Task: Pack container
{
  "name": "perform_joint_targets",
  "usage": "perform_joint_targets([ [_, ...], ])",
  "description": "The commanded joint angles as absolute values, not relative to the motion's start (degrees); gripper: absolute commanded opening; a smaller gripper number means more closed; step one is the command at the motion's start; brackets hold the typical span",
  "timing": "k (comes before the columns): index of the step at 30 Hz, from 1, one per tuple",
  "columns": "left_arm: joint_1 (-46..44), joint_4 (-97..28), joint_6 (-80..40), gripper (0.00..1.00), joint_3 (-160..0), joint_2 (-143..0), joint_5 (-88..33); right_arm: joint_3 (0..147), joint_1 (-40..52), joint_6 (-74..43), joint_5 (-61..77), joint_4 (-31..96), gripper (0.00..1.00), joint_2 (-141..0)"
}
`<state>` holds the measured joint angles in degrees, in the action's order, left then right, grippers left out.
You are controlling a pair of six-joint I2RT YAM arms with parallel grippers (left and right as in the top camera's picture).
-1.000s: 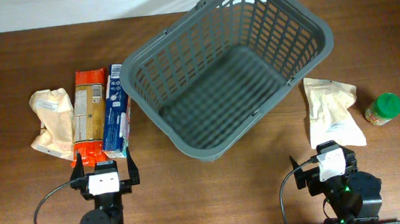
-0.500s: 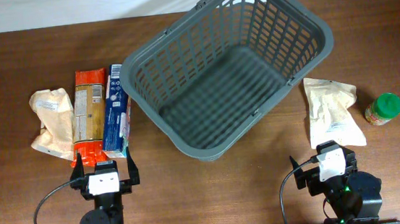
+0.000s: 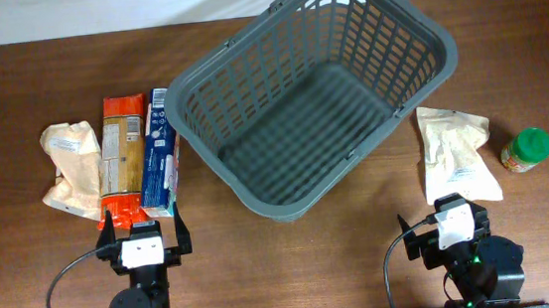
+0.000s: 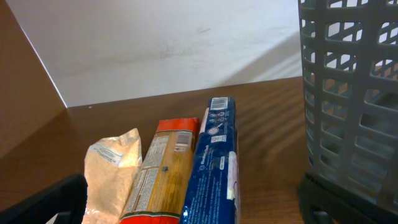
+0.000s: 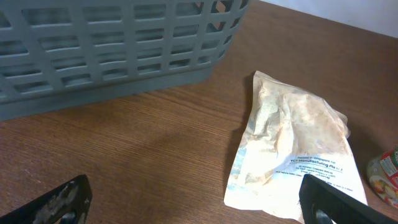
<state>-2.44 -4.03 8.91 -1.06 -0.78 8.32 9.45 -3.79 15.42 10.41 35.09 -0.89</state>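
Note:
The dark grey slotted basket [image 3: 314, 91] stands empty at the table's middle back; its wall shows in the left wrist view [image 4: 354, 93] and the right wrist view [image 5: 112, 43]. Left of it lie a beige pouch [image 3: 73, 168], an orange packet [image 3: 122, 162] and a blue packet [image 3: 160, 149]. Right of it lie another beige pouch [image 3: 454, 153] and a green-lidded jar [image 3: 526, 149]. My left gripper [image 3: 144, 243] is open and empty, just in front of the packets. My right gripper [image 3: 454, 226] is open and empty, just in front of the right pouch [image 5: 292, 143].
The brown wooden table [image 3: 295, 272] ends at a white wall behind. The arm bases and black cables sit at the front edge.

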Motion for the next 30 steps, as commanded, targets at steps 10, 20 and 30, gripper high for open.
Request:
perform_joint_targets([
  [10, -2.09, -3.64, 8.6, 0.99, -0.69, -0.36, -9.72, 9.1, -3.29, 15.64, 10.72, 35.03, 0.99, -0.21],
  [20, -2.07, -15.59, 4.71, 0.99, -13.28, -0.8, -18.87, 9.15, -3.29, 8.64, 13.96, 35.07, 0.99, -0.21],
  [30, -2.07, -28.23, 4.75, 0.99, -37.26, -15.22, -11.84, 27.49, -3.29, 0.97, 16.12, 35.33, 0.99, -3.66],
])
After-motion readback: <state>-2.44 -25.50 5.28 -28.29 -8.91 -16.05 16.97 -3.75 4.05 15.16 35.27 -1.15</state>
